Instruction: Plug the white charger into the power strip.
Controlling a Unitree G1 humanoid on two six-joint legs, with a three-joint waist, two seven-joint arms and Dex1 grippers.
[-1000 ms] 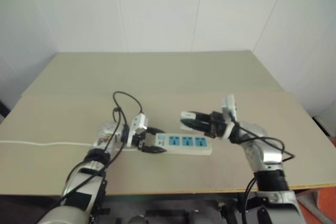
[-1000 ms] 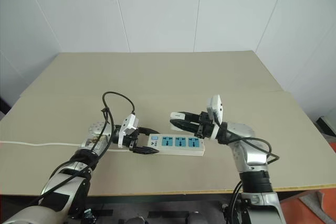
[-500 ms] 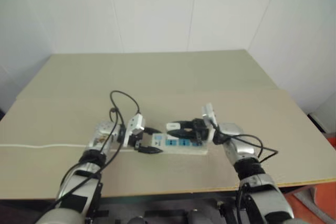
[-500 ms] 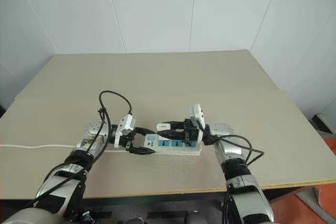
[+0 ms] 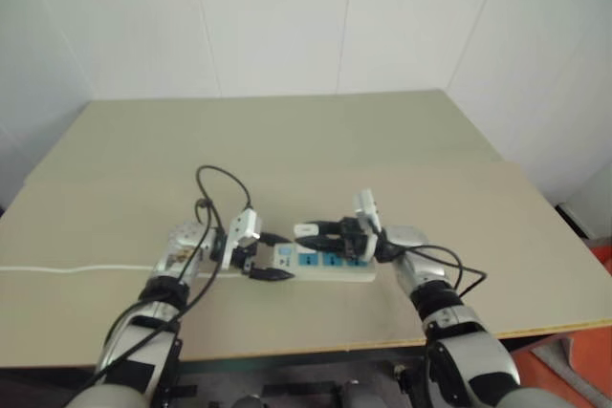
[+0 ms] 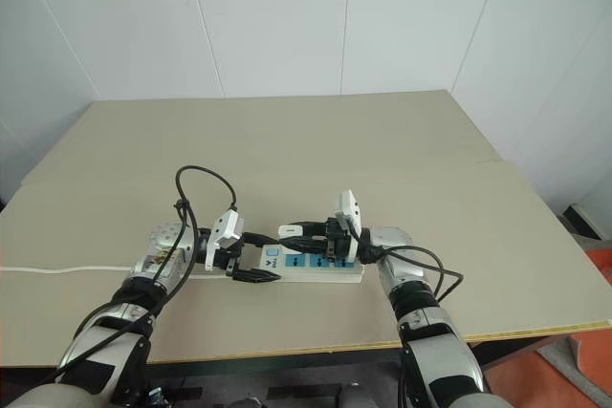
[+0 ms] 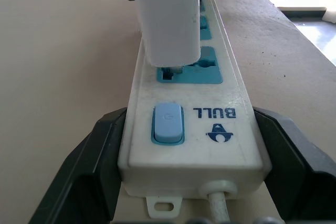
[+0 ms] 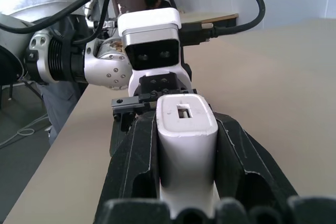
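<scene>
The power strip (image 5: 330,264) lies on the table, a white bar with blue sockets (image 7: 202,72) and a blue switch (image 7: 168,124) at its left end. My left gripper (image 5: 277,256) straddles that switch end, its black fingers (image 7: 86,174) pressed against both long sides. My right gripper (image 6: 290,233) points left over the strip, shut on the white charger (image 8: 186,140). In the left wrist view the charger (image 7: 168,19) stands over the socket nearest the switch, its prongs (image 7: 167,72) at the slots.
The strip's thin white cord (image 5: 76,268) runs left across the beige table (image 5: 335,140). A black cable loop (image 5: 222,183) arches over my left wrist. White walls stand behind the table, and its front edge (image 5: 316,346) is close below the strip.
My right gripper has carried the charger left and down, from above the strip's right half to the socket by the switch. The left gripper has stayed on the strip's end.
</scene>
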